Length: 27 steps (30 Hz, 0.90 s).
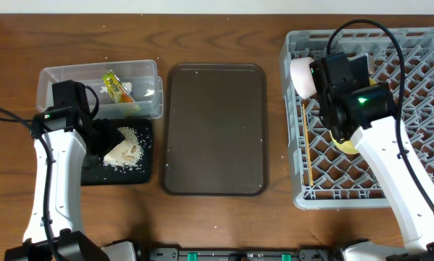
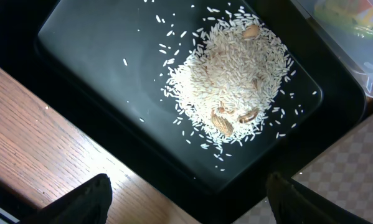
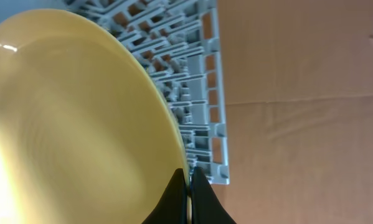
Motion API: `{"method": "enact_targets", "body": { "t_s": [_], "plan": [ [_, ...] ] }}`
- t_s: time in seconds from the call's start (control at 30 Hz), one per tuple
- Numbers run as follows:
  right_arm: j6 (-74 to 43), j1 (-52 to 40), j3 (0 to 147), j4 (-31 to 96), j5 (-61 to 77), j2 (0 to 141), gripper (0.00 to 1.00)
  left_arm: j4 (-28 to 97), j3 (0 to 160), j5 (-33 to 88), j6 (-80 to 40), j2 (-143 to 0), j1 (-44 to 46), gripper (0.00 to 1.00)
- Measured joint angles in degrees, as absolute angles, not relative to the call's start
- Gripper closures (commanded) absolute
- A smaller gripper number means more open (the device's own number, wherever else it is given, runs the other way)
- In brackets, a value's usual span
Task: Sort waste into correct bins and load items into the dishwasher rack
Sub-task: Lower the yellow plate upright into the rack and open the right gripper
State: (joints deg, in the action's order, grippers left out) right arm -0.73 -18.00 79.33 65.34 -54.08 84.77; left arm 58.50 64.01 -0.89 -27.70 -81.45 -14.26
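From overhead, the dishwasher rack (image 1: 419,181) filled the right side of the table (image 1: 217,36), with the brown serving tray (image 1: 215,130) lying bare in the middle. The right gripper (image 1: 342,136) hung over the rack's left half, and a sliver of the yellow plate (image 1: 345,146) showed beneath it. A white bowl (image 1: 301,76) sat on edge at the rack's far-left corner, and the chopsticks (image 1: 309,145) lay along the left wall. On the far left the snack wrapper (image 1: 117,87) lay inside the clear tub (image 1: 57,76). Just below it, the rice scraps (image 1: 126,151) were heaped in the black tray (image 1: 144,174), with the left gripper (image 1: 103,139) above that tray. In the left wrist view the left gripper (image 2: 189,205) stood wide apart and empty, one dark fingertip (image 2: 86,199) at each lower corner. The rice scraps (image 2: 230,81) were piled on the black tray (image 2: 99,74) with stray grains scattered around. A corner of the clear tub (image 2: 360,68) showed at top right. In the right wrist view the right gripper (image 3: 189,196) was pinched tight on the rim of the yellow plate (image 3: 68,124). The plate filled the left of the picture, with the dishwasher rack (image 3: 202,93) behind it and the table (image 3: 298,124) beyond.
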Motion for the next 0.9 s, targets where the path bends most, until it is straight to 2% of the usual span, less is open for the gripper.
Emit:
{"method": "enact_targets", "body": {
  "t_s": [0.47,0.6,0.67,0.77,0.9],
  "plan": [
    [-0.1,-18.0,77.6,64.9,-46.8,84.8,0.99,58.5,64.0,-0.9,-27.7,-81.4,-14.3,0.18],
    [-0.2,-18.3,77.5,62.6,-41.7,84.8,0.95,58.5,64.0,-0.9,-27.7,-81.4,-14.3,0.18],
    [-0.4,-19.2,77.5,61.0,-38.7,84.8,0.91,58.5,64.0,-0.9,-27.7,-81.4,-14.3,0.18],
    [-1.0,-20.1,77.5,59.7,-32.0,84.8,0.75,58.5,64.0,-0.9,-27.7,-81.4,-14.3,0.18],
    [-1.1,-20.5,77.5,59.4,-24.1,84.8,0.69,58.5,64.0,-0.9,-27.7,-81.4,-14.3,0.18]
  ]
}}
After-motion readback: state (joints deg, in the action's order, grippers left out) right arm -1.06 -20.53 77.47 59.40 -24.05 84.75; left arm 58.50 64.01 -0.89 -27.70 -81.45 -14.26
